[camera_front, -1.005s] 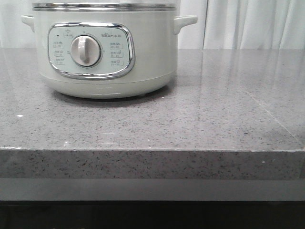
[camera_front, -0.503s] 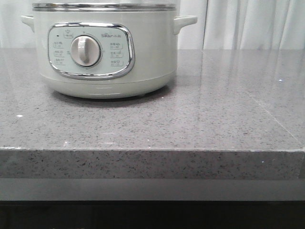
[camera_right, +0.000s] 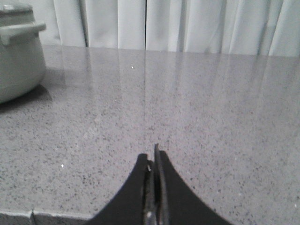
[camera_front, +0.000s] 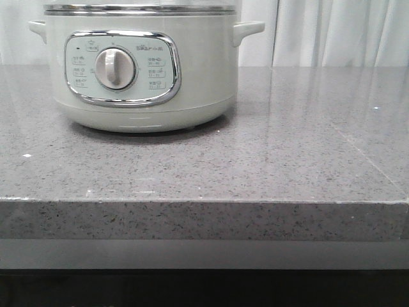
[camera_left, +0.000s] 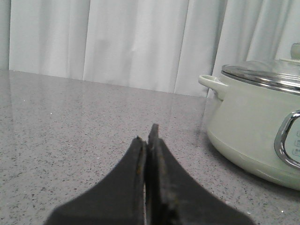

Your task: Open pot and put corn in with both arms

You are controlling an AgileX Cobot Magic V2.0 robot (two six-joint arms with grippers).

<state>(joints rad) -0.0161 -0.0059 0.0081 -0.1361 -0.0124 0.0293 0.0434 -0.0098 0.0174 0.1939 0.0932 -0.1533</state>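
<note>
Only the right gripper has shifted: lid [camera_left: 262, 75] sits on the pot [camera_front: 137, 70]; left gripper [camera_left: 149, 140] beside it, right gripper [camera_right: 153, 161] farther off, both pinched together, empty.

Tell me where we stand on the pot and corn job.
The pot sits on the counter with its glass lid on. Both the left gripper and right gripper are shut, holding nothing, low over the counter and apart from the pot. I see no corn on the counter. That fits either corn already inside with the lid back on, or lid and corn still ahead.
</note>
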